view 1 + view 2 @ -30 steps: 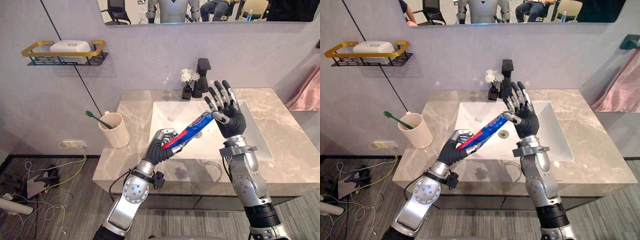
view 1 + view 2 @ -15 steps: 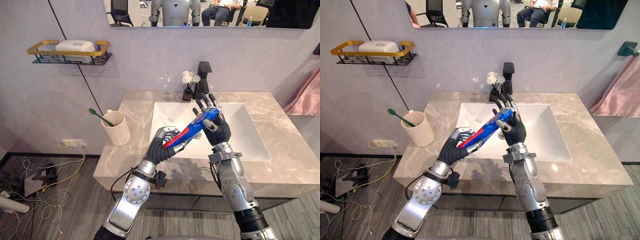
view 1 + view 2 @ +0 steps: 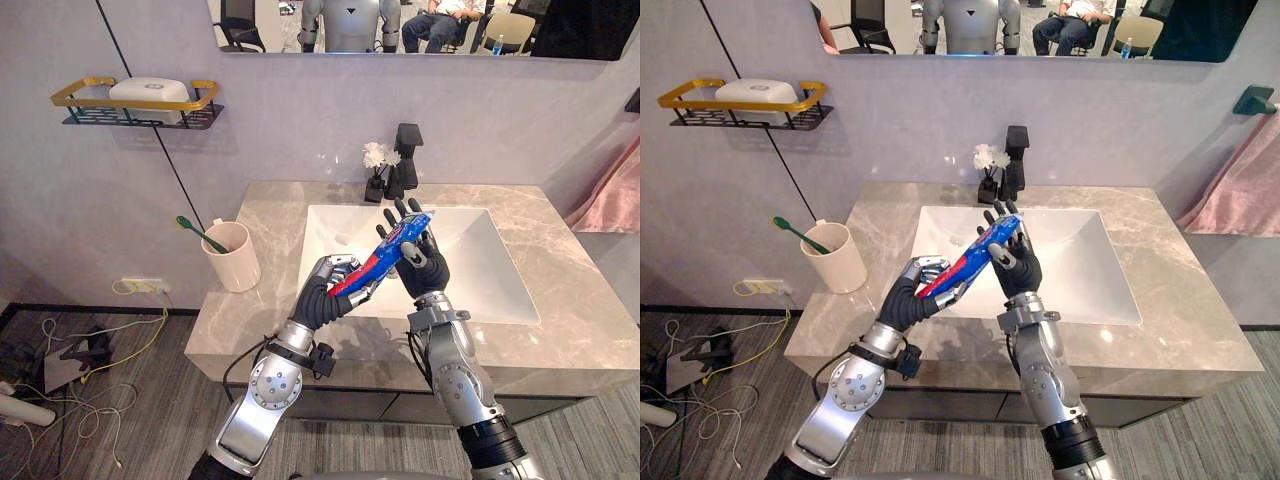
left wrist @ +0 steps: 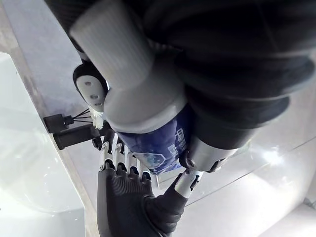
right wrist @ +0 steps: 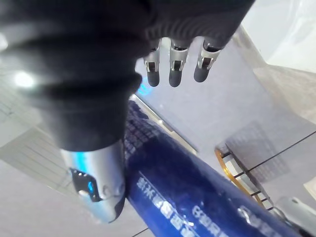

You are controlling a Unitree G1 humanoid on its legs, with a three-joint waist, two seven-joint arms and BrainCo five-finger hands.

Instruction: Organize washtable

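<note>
A blue and red toothpaste tube [image 3: 387, 252] slants up over the front of the white sink [image 3: 480, 222]. My left hand [image 3: 322, 295] is shut on the tube's lower, red end; the white cap and blue body [image 4: 148, 98] show right by its fingers. My right hand [image 3: 427, 270] stands upright at the tube's upper end. Its fingers [image 5: 170, 69] are straight behind the tube [image 5: 187, 197], the thumb lies beside it, and the tube rests against the palm. A cream cup [image 3: 234, 260] with a green toothbrush [image 3: 198, 234] stands on the counter to the left.
A black faucet [image 3: 406, 152] and a small vase of white flowers [image 3: 375, 168] stand behind the sink. A gold-rimmed wall shelf [image 3: 135, 108] carries a white soap box at upper left. A pink towel [image 3: 612, 185] hangs at right. The marble counter [image 3: 565, 320] runs around the sink.
My right hand has come down and to the left, from beside the tube's tip to flat against its upper end. The left hand has kept its hold in place.
</note>
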